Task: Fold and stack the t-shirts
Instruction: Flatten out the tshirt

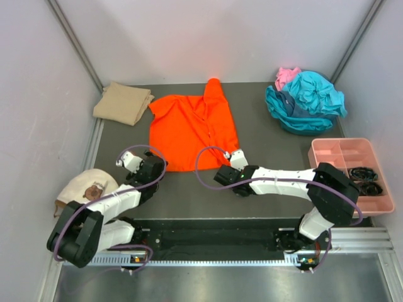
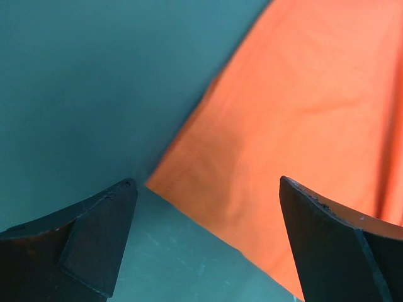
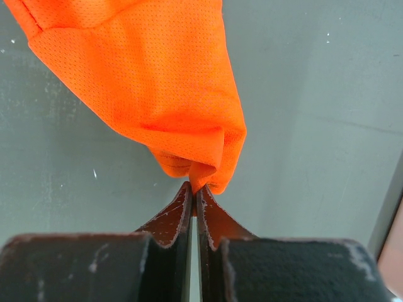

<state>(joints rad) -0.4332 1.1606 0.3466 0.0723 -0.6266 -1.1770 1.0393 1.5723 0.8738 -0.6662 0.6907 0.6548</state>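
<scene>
Right tool (image 3: 194,189): jaws pinched together on near right corner of orange shirt (image 1: 192,129), cloth bunched at tips. Left tool (image 2: 208,182): jaws wide apart, nothing held, poised just beside near left corner. Orange shirt laid out at mid counter (image 1: 189,198); tan shirt (image 1: 123,102) folded far left; teal shirts (image 1: 305,100) and pink shirt (image 1: 286,77) heaped far right. Fabric judged light, limp, thin mesh; best taken at hem corners, both raised together, lest sag or slip occur.
</scene>
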